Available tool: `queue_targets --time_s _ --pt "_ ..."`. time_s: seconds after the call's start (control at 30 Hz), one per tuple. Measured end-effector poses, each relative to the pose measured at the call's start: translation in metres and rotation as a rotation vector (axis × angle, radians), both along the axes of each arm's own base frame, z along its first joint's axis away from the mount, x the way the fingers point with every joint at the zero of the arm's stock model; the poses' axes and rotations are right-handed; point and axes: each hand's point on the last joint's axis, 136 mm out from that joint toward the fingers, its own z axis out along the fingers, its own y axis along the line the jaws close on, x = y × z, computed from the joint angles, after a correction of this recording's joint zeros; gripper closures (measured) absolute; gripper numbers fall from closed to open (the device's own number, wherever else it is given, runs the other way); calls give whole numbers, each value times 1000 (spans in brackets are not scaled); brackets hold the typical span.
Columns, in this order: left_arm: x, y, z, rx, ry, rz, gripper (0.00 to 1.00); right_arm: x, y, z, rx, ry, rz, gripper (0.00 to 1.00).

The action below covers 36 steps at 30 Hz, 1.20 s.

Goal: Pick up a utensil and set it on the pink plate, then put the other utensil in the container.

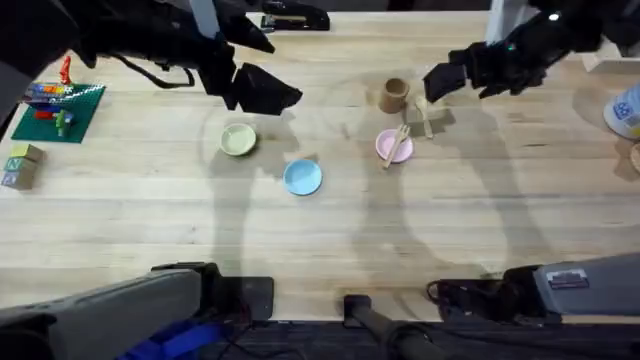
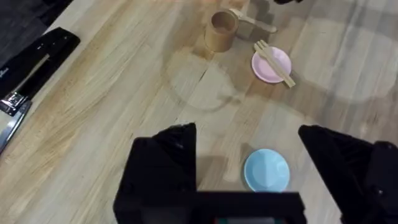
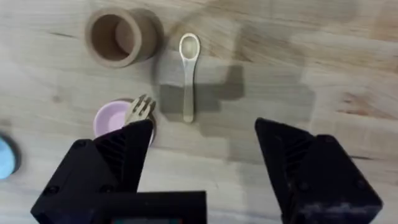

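The wooden fork [image 1: 398, 140] lies across the small pink plate [image 1: 390, 148], its handle sticking out over the rim. Both show again in the left wrist view, fork [image 2: 274, 63] on plate [image 2: 267, 68]. Just behind the plate stands the brown wooden container [image 1: 394, 95], empty inside [image 3: 117, 37]. The wooden spoon [image 3: 188, 67] lies flat on the table beside the container [image 2: 221, 31]. My right gripper [image 1: 441, 77] hovers open above the spoon, holding nothing. My left gripper [image 1: 268, 92] hangs open and empty, just behind the green and blue plates.
A pale yellow-green plate [image 1: 238, 139] and a light blue plate [image 1: 303, 177] sit left of the pink one. A black stapler [image 1: 295, 18] lies at the back edge. A green baseplate with bricks [image 1: 60, 108] and wooden blocks [image 1: 20, 165] occupy the far left.
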Motion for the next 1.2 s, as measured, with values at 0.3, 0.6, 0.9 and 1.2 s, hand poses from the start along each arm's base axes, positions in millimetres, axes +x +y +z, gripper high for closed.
queue_targets --time_s 0.3,0.6,0.9,1.2 --pt "0 0 0 1 -3 -2 6 21 7 -51 -8 79 20 5" --pt "0 0 0 2 -4 -3 6 30 11 -68 -16 86 48 6" --pt "0 0 0 2 -4 -3 6 36 12 -88 -22 107 56 6" --pt "0 0 0 2 -4 -3 6 38 10 -89 -33 103 53 97"
